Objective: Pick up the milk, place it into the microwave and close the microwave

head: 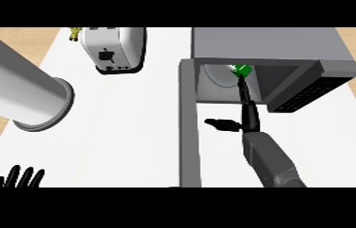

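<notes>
Placing step was underway: I had the right hand [243,96] reaching into the grey box-shaped microwave [264,43], fingers straight against the green-topped milk carton [240,70] just inside its mouth, thumb spread sideways. Left hand [22,176] rested open, well left of the microwave. Next, judging from this: withdraw, swing the open grey door [186,123] shut.

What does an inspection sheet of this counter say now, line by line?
Surface: white counter, mostly bare.
Job's things: microwave with its door open; green and white milk inside its opening.
Clutter: toaster; grey cylinder; small yellow object.
Hands: right hand reaches into the microwave at the milk, grip hidden; left hand rests open, lower left.
Cables: nothing seen.
Surroundings: wood floor.
</notes>
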### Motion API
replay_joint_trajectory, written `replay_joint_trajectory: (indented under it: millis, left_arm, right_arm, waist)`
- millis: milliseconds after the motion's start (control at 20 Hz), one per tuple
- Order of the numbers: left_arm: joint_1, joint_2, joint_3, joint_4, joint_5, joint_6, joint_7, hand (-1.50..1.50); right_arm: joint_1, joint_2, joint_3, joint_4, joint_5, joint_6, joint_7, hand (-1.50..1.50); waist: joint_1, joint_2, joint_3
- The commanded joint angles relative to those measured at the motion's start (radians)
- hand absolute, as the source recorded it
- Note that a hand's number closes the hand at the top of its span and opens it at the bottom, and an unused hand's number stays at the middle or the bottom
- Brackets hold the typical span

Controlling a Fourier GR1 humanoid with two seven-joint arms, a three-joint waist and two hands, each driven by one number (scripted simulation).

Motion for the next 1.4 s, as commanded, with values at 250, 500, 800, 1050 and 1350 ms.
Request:
replay_joint_trajectory:
  millis: [250, 500, 800, 1050, 1350]
  left_arm:
    - [0.117, -0.043, -0.081, -0.014, -0.152, -0.061, -0.067, -1.50]
    - [-0.027, -0.048, -0.110, 0.035, -0.152, 0.008, 0.023, -1.50]
    - [-0.128, -0.021, -0.196, 0.088, -0.226, -0.026, 0.076, -1.50]
    - [-0.167, -0.022, -0.287, 0.166, -0.408, -0.027, 0.018, 1.50]
    - [-0.301, -0.048, -0.357, 0.264, -0.451, 0.045, 0.039, 1.50]
  right_arm:
    - [0.173, -0.099, 0.049, -0.114, 0.015, 0.233, -0.031, -1.50]
    - [0.307, -0.064, 0.066, -0.273, 0.003, 0.168, -0.004, -1.50]
    - [0.491, -0.142, 0.067, -0.420, -0.030, 0.263, -0.037, 1.50]
    - [0.601, -0.193, 0.061, -0.563, -0.066, 0.290, 0.041, -1.50]
    - [0.702, -0.254, -0.014, -0.575, -0.164, 0.425, -0.001, -1.50]
  waist:
    - [-0.021, -0.012, -0.002]
    - [-0.029, -0.011, -0.002]
    - [-0.048, -0.012, -0.003]
    - [-0.044, -0.012, -0.003]
    - [-0.032, -0.007, -0.001]
